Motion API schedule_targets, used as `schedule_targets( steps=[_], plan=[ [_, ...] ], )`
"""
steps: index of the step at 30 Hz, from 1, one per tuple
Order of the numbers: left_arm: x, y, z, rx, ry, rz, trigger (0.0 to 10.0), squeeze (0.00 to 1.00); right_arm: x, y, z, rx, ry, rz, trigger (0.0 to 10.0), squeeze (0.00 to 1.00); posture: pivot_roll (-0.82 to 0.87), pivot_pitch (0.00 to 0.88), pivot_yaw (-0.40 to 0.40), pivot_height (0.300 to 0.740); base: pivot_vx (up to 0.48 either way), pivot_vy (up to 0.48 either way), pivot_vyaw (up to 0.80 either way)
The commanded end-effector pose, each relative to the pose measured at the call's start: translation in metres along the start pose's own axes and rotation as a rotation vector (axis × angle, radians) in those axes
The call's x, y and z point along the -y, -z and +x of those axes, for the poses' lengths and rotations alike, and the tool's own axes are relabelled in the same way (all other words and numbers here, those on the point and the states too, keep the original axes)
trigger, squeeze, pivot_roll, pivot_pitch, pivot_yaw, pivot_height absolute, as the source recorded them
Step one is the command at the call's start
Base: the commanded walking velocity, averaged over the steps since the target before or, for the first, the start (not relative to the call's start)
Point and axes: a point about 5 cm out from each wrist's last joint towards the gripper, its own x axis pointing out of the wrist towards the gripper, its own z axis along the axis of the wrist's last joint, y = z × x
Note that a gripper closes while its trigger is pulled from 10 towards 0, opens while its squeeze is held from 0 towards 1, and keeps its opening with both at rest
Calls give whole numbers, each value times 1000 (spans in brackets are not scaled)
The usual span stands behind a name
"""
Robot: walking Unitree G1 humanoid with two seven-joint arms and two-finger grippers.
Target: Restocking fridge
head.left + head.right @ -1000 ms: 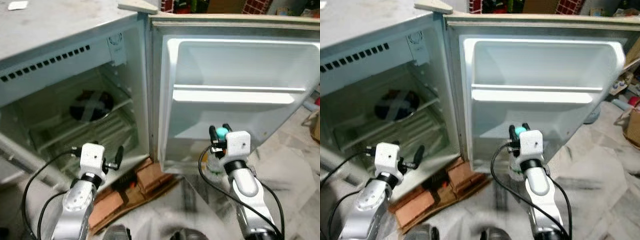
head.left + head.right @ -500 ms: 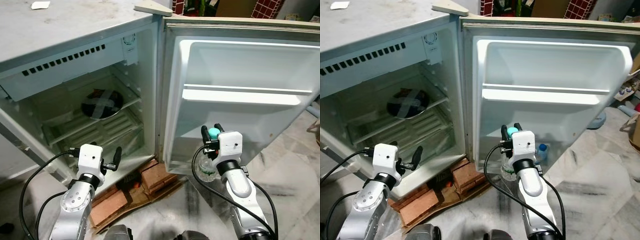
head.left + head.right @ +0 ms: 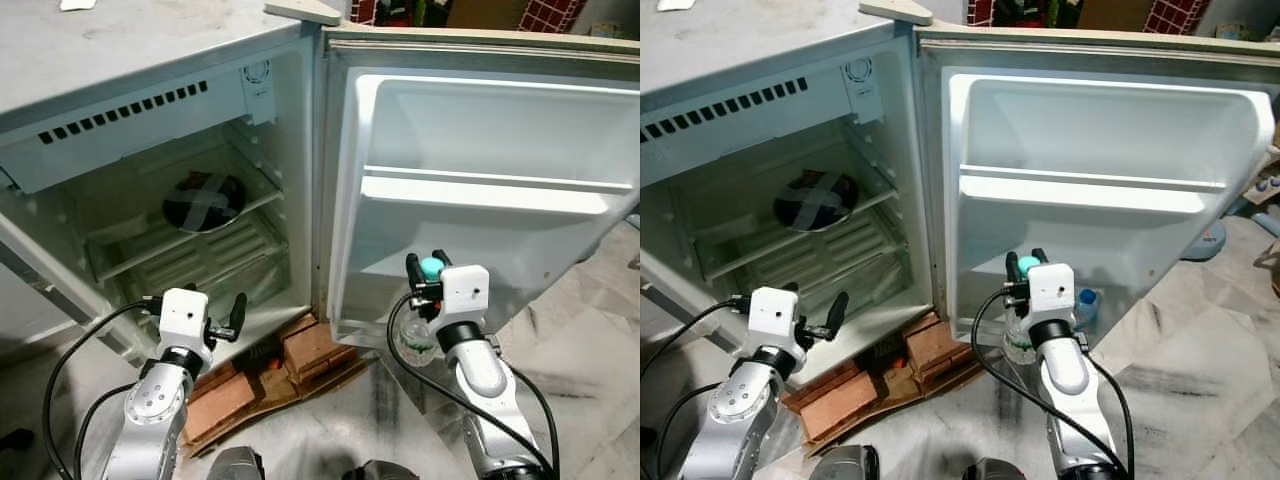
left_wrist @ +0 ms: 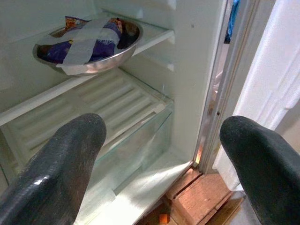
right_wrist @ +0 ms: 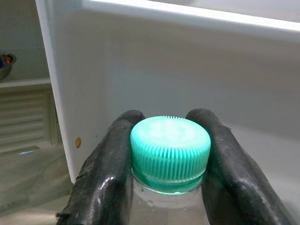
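The small fridge (image 3: 150, 120) stands open, its white door (image 3: 480, 250) swung to the right with an empty door shelf (image 3: 485, 190). My right gripper (image 3: 428, 264) is shut on a clear bottle (image 3: 417, 338) just below its teal cap (image 5: 169, 146), low in front of the door's inner face. Both black fingers (image 5: 105, 178) press the neck. My left gripper (image 4: 159, 154) is open and holds nothing, level with the fridge's lowest compartment (image 3: 220, 270). On the upper rack sits a steel bowl (image 4: 89, 44) crossed with tape.
The fridge rests on bricks (image 3: 310, 350) and flattened cardboard (image 3: 230, 400). A second bottle with a blue cap (image 3: 1085, 300) stands by the door's lower edge. Marble floor (image 3: 580, 350) lies to the right. Clutter lines the wall behind the fridge.
The camera has shifted a little, so the fridge sits slightly differently in the picture. Both arms keep the same pose and the right gripper still holds the bottle.
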Motion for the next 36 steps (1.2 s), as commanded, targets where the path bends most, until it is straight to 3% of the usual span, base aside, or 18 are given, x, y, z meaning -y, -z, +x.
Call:
schedule_targets(
  steps=[1, 4, 21, 29, 36],
  plan=[
    [-1, -1, -1, 6, 5, -4, 10000, 0, 5, -8, 2, 40, 19, 9, 10000, 0, 68, 87, -19, 740, 0, -446, 0],
    [-1, -2, 0, 10, 3, -4, 10000, 0, 5, -7, 3, 35, 18, -4, 10000, 0, 68, 87, -20, 740, 0, -411, 0],
    [-2, -2, -1, 16, 5, -4, 10000, 0, 6, -6, 1, 24, 29, 2, 10000, 0, 65, 93, -17, 740, 0, 0, 0],
    [1, -2, -1, 14, 16, -6, 10000, 0, 6, -5, 1, 18, 32, 5, 10000, 0, 62, 97, -18, 740, 283, 0, 0],
    [3, -2, -1, 20, 25, -13, 10000, 0, 7, -5, 1, 16, 35, 7, 10000, 0, 60, 100, -19, 740, 0, 0, -334]
  ],
)
